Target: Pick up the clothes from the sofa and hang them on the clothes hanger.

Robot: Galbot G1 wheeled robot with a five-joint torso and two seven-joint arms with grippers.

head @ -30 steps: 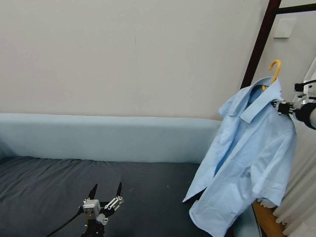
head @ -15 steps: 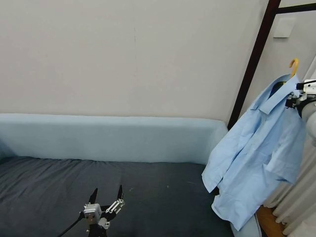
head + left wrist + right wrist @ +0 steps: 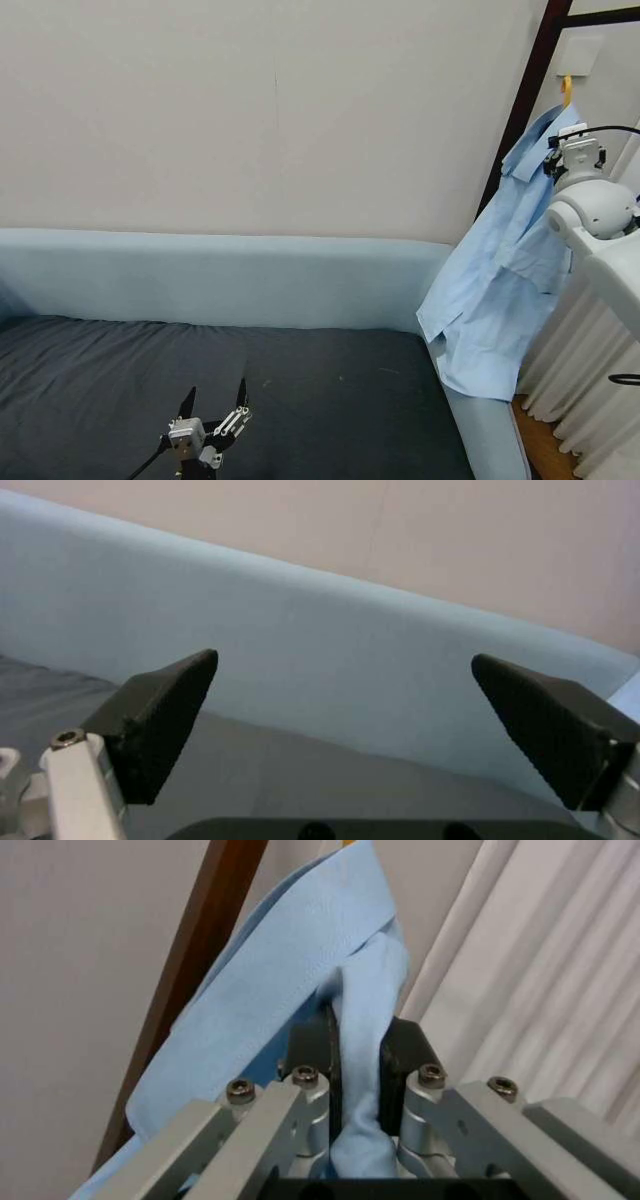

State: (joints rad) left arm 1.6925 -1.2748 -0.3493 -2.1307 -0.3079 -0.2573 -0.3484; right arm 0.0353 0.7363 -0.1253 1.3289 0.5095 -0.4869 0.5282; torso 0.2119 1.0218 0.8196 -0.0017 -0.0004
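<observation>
A light blue shirt (image 3: 500, 290) hangs on a yellow hanger (image 3: 566, 88) at the upper right, beside the dark brown rack post (image 3: 525, 95). My right gripper (image 3: 556, 152) is shut on the shirt (image 3: 300, 1012) near its collar; the right wrist view shows the fabric pinched between the black pads (image 3: 312, 1057). The shirt's hem hangs over the sofa's right end. My left gripper (image 3: 212, 408) stands open low over the dark seat cushion (image 3: 120, 390), its fingers (image 3: 160, 720) spread wide with nothing between them.
A pale blue sofa backrest (image 3: 220, 280) runs across in front of a beige wall. White curtains (image 3: 590, 400) hang at the right behind the rack, and a strip of wooden floor (image 3: 535, 435) shows below them.
The right gripper has carried the shirt and hanger up and to the right, next to the rack post; the shirt now hangs narrower. The left gripper has hardly moved.
</observation>
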